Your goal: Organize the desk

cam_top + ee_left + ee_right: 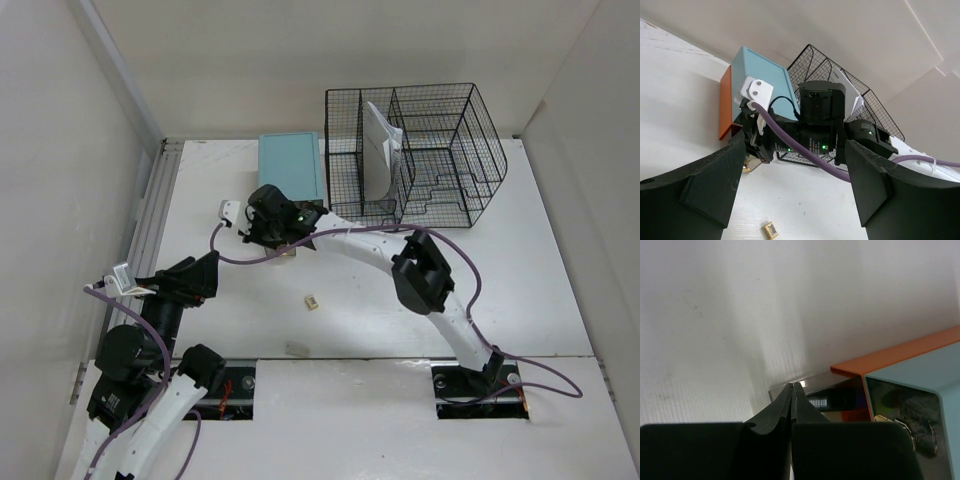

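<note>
At the near edge, about 6 o'clock, a small pale block lies flat between the two arm bases. The left arm's pincer hovers at about 8 o'clock over the white tabletop. Its jaws are spread wide with nothing between them, and its own camera shows both black fingers far apart.

A little farther, near the centre, a small tan block with a striped label lies alone, well apart from both pincers. The tabletop lies under everything here and has a metal rail along its 9 o'clock edge.

The right arm reaches from 5 o'clock toward 11 o'clock. Its pincer points down just in front of the teal drawer box, jaws pressed together with nothing visible between them. Just past its tips, a shiny piece with a barcode sits against the box's orange base; what it is cannot be told.

Farthest, at 1 o'clock, the black wire-mesh rack stands just beside the box, with white sheets standing in its middle compartment.
</note>
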`<action>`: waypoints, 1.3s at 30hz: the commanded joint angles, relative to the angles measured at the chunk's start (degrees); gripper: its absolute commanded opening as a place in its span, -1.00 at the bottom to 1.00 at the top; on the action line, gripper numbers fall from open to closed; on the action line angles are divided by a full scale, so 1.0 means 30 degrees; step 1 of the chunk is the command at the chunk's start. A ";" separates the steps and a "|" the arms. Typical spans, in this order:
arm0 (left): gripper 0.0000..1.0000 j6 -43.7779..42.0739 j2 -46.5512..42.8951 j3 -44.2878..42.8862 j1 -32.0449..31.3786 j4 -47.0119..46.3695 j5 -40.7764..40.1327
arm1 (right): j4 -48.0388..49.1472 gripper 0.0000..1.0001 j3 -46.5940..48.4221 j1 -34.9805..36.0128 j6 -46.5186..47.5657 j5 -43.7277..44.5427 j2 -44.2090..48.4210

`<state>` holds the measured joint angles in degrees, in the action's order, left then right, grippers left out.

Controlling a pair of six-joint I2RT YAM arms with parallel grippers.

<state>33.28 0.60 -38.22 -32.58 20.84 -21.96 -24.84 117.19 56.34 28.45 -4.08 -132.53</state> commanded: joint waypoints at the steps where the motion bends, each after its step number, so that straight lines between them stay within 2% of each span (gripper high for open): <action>1: 0.56 -0.0047 -0.1929 0.0053 -0.0098 -0.0619 -0.0182 | -0.1620 -1.00 -0.0332 -0.0146 -0.0283 0.0480 0.1139; 16: 0.56 -0.0047 -0.2105 0.0053 -0.0098 -0.0619 -0.0182 | -0.2443 -1.00 -0.1093 -0.0146 -0.0459 -0.0075 0.1870; 25: 0.56 -0.0047 -0.2105 0.0053 -0.0098 -0.0619 -0.0182 | -0.0978 -1.00 -0.3085 -0.0146 0.0596 -0.4701 0.4509; 29: 0.56 -0.0047 -0.2105 0.0053 -0.0098 -0.0619 -0.0182 | -0.3724 -1.00 -0.2532 -0.0146 0.2522 -0.7045 0.3926; 31: 0.56 -0.0047 -0.2105 0.0053 -0.0098 -0.0619 -0.0182 | -0.5102 -1.00 -0.1390 -0.0146 0.2822 -0.7604 0.2667; 35: 0.56 -0.0047 -0.2105 0.0053 -0.0098 -0.0619 -0.0182 | -0.5900 -1.00 -0.0947 -0.0146 0.2998 -0.6149 0.1229; 39: 0.56 -0.0047 -0.2105 0.0053 -0.0098 -0.0619 -0.0182 | -0.4995 -1.00 -0.0771 -0.0146 0.1888 -0.4211 0.0527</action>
<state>33.30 0.60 -38.22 -32.58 20.84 -21.96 -39.72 112.68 55.57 35.29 -20.27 -130.08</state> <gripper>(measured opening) 0.779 0.009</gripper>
